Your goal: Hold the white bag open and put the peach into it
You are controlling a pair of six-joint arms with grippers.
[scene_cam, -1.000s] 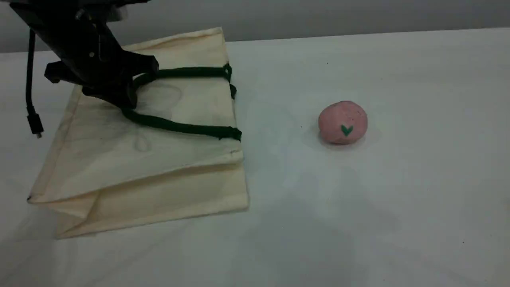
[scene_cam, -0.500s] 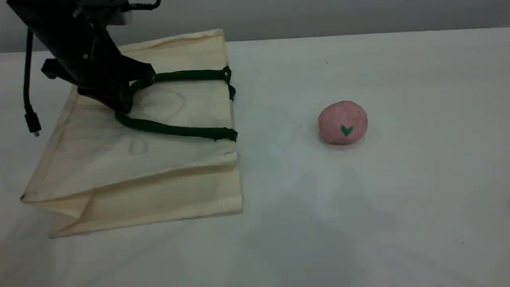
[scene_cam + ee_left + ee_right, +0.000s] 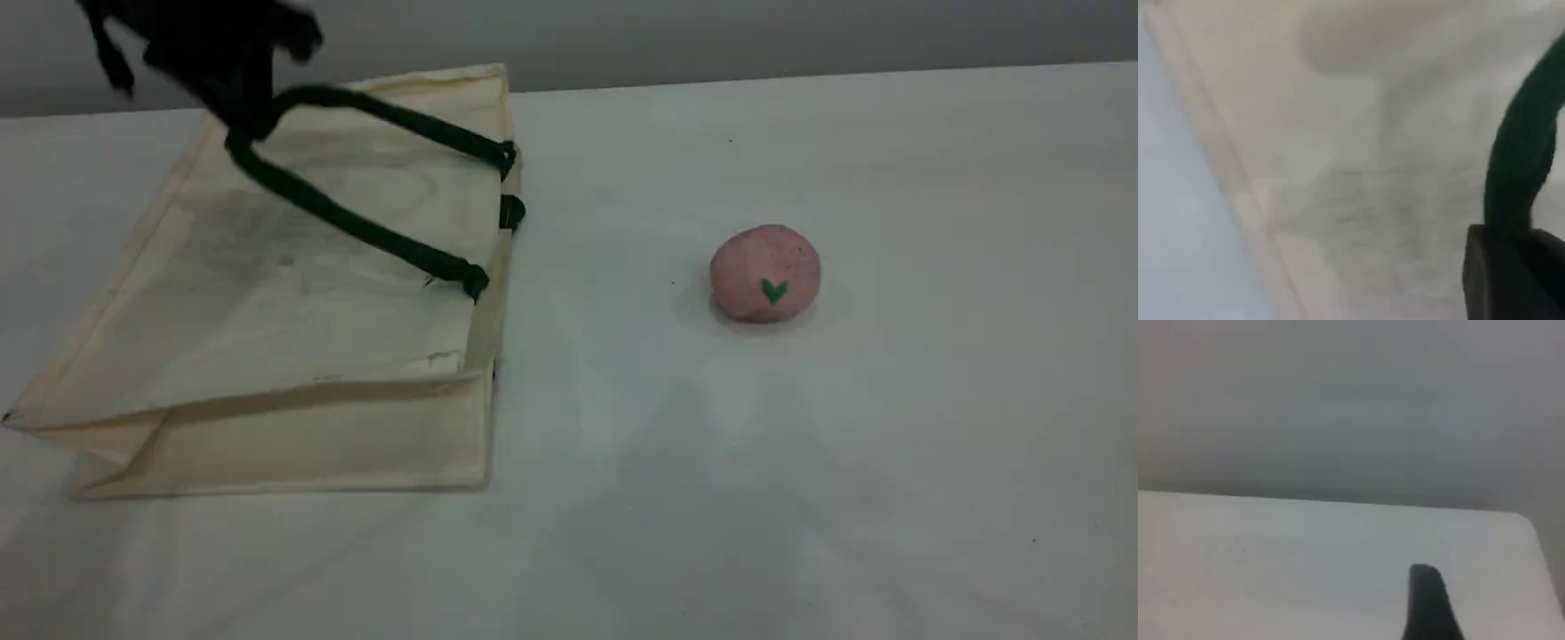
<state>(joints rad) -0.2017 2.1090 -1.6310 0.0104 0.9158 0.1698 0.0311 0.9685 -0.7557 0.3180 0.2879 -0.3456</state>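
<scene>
The white bag (image 3: 267,293) lies on its side at the left of the table, mouth facing right toward the peach. My left gripper (image 3: 242,120), blurred at the top left, is shut on the bag's dark green rope handle (image 3: 356,222) and holds it raised above the bag. The left wrist view shows that handle (image 3: 1523,153) running into the black fingertip (image 3: 1511,277) over the cream cloth (image 3: 1338,167). The peach (image 3: 765,273), pink with a green heart mark, sits alone right of centre. The right wrist view shows a single black fingertip (image 3: 1428,603) above bare table.
A second green handle end (image 3: 511,212) pokes out at the bag's mouth edge. The white table (image 3: 800,489) stretches to the right and front of the peach. A grey wall (image 3: 711,36) closes the back.
My left gripper has risen toward the back with the handle, pulling the rope taut. The bag's upper panel lifted and the bag slid a little left. The peach stayed put.
</scene>
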